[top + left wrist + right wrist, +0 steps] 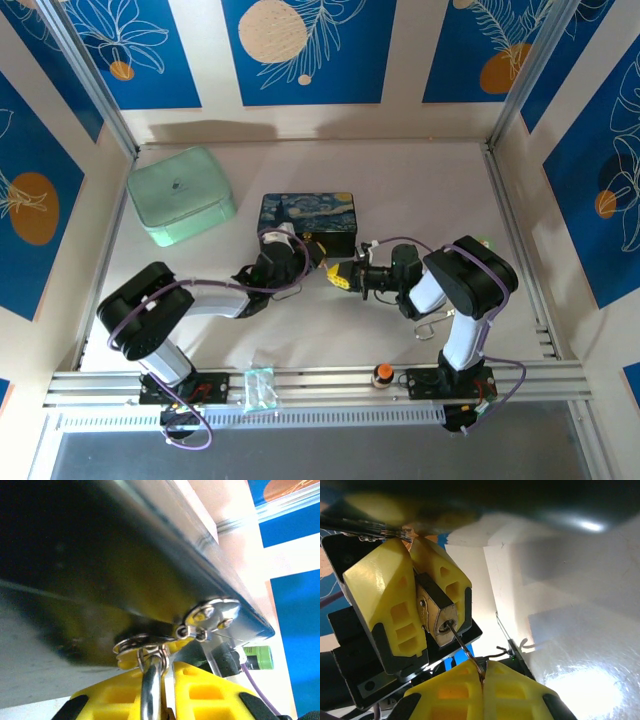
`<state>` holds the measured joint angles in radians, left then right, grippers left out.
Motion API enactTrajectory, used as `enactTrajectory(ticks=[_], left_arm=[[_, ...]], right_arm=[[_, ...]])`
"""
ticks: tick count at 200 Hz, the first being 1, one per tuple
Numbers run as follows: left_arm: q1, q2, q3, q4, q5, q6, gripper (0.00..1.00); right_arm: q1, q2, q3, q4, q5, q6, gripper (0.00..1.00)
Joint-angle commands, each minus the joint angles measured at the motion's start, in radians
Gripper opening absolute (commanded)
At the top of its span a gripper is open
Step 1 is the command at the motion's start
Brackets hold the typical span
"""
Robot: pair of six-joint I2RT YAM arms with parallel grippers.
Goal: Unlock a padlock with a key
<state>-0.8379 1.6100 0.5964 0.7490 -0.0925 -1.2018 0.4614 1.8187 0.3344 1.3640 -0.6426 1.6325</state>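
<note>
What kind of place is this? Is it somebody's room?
Probably a robot test booth, not a home: a left arm and right arm mounted on a metal rail, with blue patterned panels walling the table.

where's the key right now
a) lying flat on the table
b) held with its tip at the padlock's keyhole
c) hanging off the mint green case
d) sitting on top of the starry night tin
b: in the right wrist view the key, pinched in the right gripper, slants up to the keyhole in the brass padlock, which sits clamped in the left gripper.
</note>
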Motion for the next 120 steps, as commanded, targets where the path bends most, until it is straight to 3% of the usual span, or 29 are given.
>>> enactTrajectory(ticks=[1, 29, 60, 79, 120], left_arm=[[-0.064, -0.002, 0.008, 0.132, 0.216, 0.002, 0.00], [-0.064, 0.012, 0.015, 0.134, 0.236, -0.006, 0.00], [-0.066, 0.071, 0.004, 0.261, 0.276, -0.097, 0.00], [-0.070, 0.065, 0.007, 0.235, 0.271, -0.091, 0.00], [-0.072, 0.032, 0.013, 0.179, 0.266, -0.061, 0.00]], right_arm=[[-0.006, 0.013, 0.076, 0.034, 0.056, 0.047, 0.00], [-0.039, 0.013, 0.061, 0.012, 0.036, 0.044, 0.00], [-0.027, 0.011, 0.072, 0.035, 0.079, 0.018, 0.00], [-0.024, -0.029, 0.063, 0.010, 0.128, -0.043, 0.00], [-0.023, -0.218, 0.051, -0.268, 0.192, -0.219, 0.00]])
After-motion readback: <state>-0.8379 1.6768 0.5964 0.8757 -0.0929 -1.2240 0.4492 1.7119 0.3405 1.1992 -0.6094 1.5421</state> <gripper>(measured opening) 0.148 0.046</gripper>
